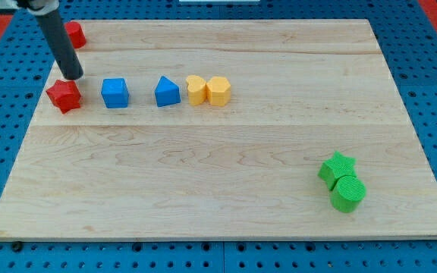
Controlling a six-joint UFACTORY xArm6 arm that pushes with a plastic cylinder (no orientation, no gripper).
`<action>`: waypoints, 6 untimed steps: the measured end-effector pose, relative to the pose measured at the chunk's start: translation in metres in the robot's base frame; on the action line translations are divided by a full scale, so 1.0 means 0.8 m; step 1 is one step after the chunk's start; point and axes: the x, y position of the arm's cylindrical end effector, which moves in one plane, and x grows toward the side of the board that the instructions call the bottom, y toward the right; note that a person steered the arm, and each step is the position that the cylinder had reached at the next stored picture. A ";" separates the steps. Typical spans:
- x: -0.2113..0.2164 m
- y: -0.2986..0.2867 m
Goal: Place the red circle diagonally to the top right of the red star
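The red star [64, 95] lies near the board's left edge in the view's upper left. The red circle [75, 34] sits at the board's top left corner, above the star and partly hidden behind the rod. My tip [73, 76] is just above the red star's upper right, close to touching it, and below the red circle.
A blue cube [114, 92], a blue triangular block [167, 92], a yellow block [196, 89] and a yellow hexagon [218, 90] form a row to the star's right. A green star [337, 167] and green circle [348, 192] sit at the lower right. The wooden board [226, 174] lies on a blue pegboard.
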 end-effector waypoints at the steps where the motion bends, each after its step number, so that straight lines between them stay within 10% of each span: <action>1: -0.021 -0.066; 4: -0.117 -0.066; 6: -0.117 0.111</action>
